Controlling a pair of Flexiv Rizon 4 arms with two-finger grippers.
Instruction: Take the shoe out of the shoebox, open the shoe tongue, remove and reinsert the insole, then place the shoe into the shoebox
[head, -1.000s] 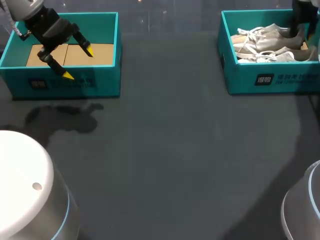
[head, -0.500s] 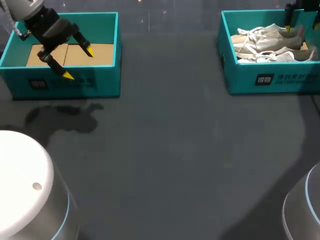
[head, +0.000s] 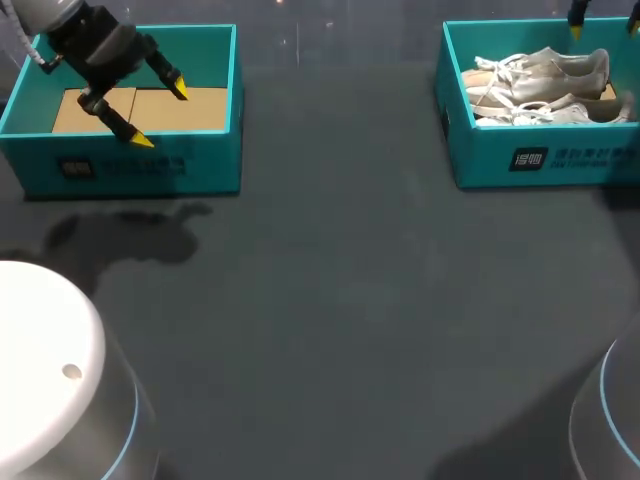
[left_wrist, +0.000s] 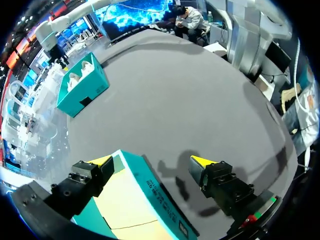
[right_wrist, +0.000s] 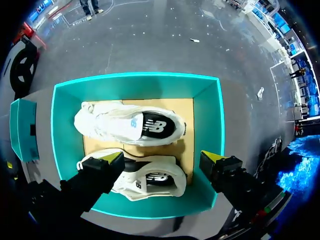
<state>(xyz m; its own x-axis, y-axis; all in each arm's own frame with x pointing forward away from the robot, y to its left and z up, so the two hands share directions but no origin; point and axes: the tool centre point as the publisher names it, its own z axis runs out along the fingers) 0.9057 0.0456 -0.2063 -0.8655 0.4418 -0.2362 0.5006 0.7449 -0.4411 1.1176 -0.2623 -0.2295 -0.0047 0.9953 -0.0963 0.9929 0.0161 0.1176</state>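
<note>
Saw two pale shoes (head: 545, 68) lying side by side in the teal shoebox (head: 560, 160), far right. Caught the right gripper (right_wrist: 161, 156) above them, spread apart, gripping nothing. Spotted the left gripper (head: 161, 115) parted too, over the far-left box (head: 130, 168).

boxes x2, teal: left shoebox (head: 140, 168), right shoebox (head: 480, 150) | shoes x2, white-ish: back shoe (head: 560, 68), front shoe (head: 545, 110) | hands x2: left hand (head: 160, 116), right hand (right_wrist: 161, 156)

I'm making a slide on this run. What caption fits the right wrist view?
Open right gripper hovers over a teal shoebox holding two white shoes side by side.
</note>
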